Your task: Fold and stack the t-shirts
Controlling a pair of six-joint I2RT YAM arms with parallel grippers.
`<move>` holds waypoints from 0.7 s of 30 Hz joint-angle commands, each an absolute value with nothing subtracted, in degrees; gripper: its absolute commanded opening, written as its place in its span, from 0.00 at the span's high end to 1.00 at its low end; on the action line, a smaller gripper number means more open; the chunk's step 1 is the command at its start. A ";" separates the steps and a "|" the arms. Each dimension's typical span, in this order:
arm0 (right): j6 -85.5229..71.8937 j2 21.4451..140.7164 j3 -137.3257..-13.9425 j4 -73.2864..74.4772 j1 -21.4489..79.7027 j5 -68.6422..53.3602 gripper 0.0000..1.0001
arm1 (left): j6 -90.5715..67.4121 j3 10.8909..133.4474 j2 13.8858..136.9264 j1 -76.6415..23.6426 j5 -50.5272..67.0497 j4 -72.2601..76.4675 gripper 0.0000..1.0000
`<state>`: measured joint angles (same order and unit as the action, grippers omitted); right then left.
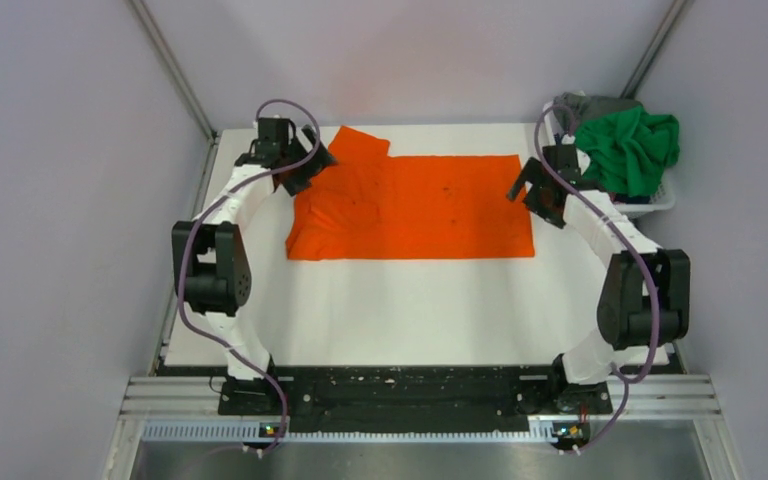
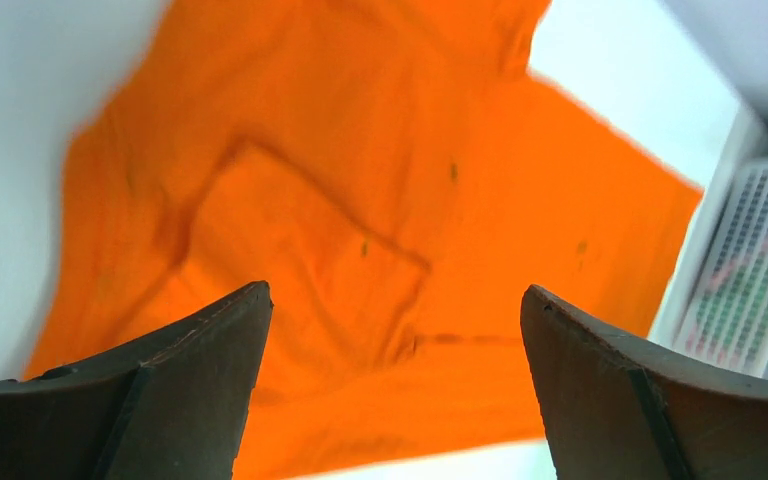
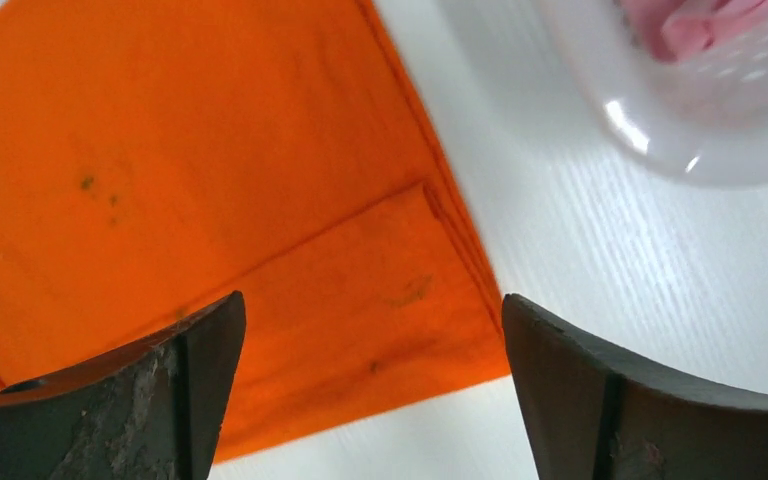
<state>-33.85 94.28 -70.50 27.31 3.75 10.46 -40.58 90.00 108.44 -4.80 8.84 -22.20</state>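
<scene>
So the orange t-shirt (image 1: 410, 205) lies flat on the white bench (image 1: 410, 320), toward the far side, already down to a rough rectangle. The right half looks tidy. The left half is rumpled, with one sleeve (image 1: 360, 143) poking out past the far-left corner.

The left gripper (image 1: 295, 160) hangs over that far-left corner and the right gripper (image 1: 532, 190) sits just off the shirt's right edge. Both are spread wide with nothing between the fingers, just orange cloth below them in the wrist views.

The green t-shirt (image 1: 630, 145) and a grey t-shirt (image 1: 585, 103) are heaped in the white basket (image 1: 650, 203) at the far-right corner, so I'd say the stack hasn't begun.

What could go wrong, imo:
- the right edge is several layers thick, so a shallow pinch may lift only the top layer and peel the fold open
- folding again over those left-side wrinkles would lock them in and leave a lumpy bundle
- that stray sleeve could drag and skew things
- the right arm is very near the basket, so a wide swing could knock it or snag the green cloth
</scene>
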 commanded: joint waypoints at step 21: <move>-31.58 89.44 -43.62 11.39 13.99 0.99 0.01 | -43.56 49.61 96.92 -8.00 12.12 -14.31 0.01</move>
<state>-30.85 92.16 -49.30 8.99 13.41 0.64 -44.25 59.27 101.14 -7.97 14.52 -10.24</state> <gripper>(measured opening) 0.985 0.986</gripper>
